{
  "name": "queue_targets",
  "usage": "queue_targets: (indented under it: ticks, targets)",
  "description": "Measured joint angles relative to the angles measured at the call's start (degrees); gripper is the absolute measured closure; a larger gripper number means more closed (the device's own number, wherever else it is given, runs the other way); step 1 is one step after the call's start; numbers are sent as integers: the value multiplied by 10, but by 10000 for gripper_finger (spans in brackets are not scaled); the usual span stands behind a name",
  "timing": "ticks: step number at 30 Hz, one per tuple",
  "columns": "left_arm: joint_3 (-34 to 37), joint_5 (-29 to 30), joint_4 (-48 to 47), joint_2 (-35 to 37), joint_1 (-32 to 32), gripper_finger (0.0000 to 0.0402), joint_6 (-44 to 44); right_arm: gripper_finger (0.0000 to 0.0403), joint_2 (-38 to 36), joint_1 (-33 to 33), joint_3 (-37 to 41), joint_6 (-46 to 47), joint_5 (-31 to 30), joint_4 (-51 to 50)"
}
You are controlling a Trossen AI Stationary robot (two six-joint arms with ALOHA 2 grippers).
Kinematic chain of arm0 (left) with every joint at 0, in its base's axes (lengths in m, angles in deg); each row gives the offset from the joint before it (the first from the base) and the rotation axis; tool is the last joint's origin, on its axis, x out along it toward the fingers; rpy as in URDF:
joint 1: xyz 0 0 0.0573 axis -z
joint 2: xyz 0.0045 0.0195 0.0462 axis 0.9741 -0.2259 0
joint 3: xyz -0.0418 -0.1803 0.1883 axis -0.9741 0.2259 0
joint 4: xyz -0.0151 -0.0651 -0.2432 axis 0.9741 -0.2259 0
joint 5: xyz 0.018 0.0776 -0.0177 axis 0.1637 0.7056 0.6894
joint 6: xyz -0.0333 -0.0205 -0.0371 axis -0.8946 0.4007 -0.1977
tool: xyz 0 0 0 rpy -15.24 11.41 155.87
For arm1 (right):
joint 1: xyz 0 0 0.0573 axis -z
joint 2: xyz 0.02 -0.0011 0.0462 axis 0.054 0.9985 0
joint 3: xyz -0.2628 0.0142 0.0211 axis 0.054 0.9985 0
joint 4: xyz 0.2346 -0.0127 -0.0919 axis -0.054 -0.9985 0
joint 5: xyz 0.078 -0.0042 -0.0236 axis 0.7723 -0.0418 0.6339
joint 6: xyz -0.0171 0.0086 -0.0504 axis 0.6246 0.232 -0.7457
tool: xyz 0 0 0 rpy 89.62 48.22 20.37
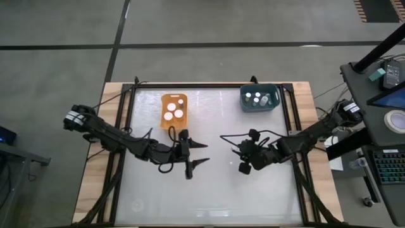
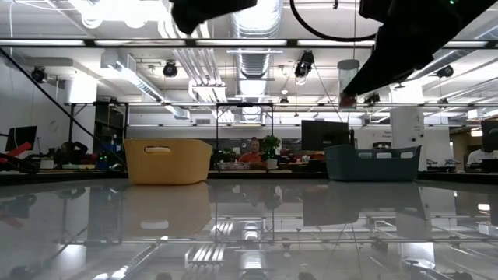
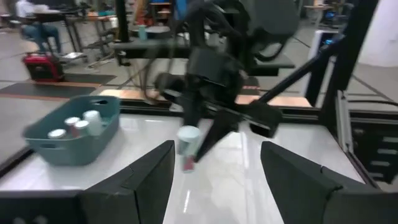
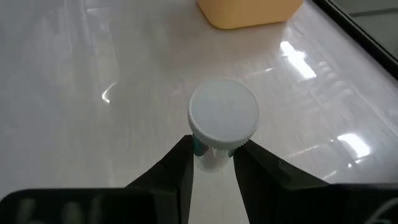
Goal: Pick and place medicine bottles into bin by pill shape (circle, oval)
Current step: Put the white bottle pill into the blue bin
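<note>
A small medicine bottle [image 4: 222, 118] with a round white cap and a pinkish lower end [image 3: 187, 163] hangs above the middle of the table, with my right gripper [image 4: 212, 148] shut on it. The left wrist view shows that gripper [image 3: 202, 140] coming down at a slant to the bottle. My left gripper [image 1: 204, 154] stands open left of centre, pointing toward the right arm with nothing between its fingers [image 3: 143, 177]. An orange bin [image 1: 174, 111] at the far middle holds four bottles. A teal bin [image 1: 259, 98] at the far right holds several. My right gripper pinches the bottle's body just under the cap [image 4: 205, 149] between its two fingers [image 4: 177, 162]. The fingers come from the table's right side, slanting down. The bottle is lifted clear of the table, cap uppermost, roughly upright.
Both bins stand along the table's far edge, the orange one [image 2: 167, 161] left of the teal one [image 2: 373, 163]. The two grippers face each other with a small gap over the glossy tabletop [image 1: 209, 196]. A desk with a keyboard [image 1: 386, 164] stands beyond the right edge.
</note>
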Motion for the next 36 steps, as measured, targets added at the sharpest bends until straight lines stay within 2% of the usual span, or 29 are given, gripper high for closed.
queue_targets:
  ticks: [12,22,31,36]
  targets:
    - [-2,-26,168,-124,-20,178,30,307,0,7,0,-14,27,29]
    - [-70,-86,174,-206,-58,178,56,307,0,8,0,-16,27,39]
    - [-116,-90,173,-251,-85,178,73,307,0,7,0,-16,27,40]
    - [-133,-115,176,-267,-99,178,70,307,0,7,0,-16,27,41]
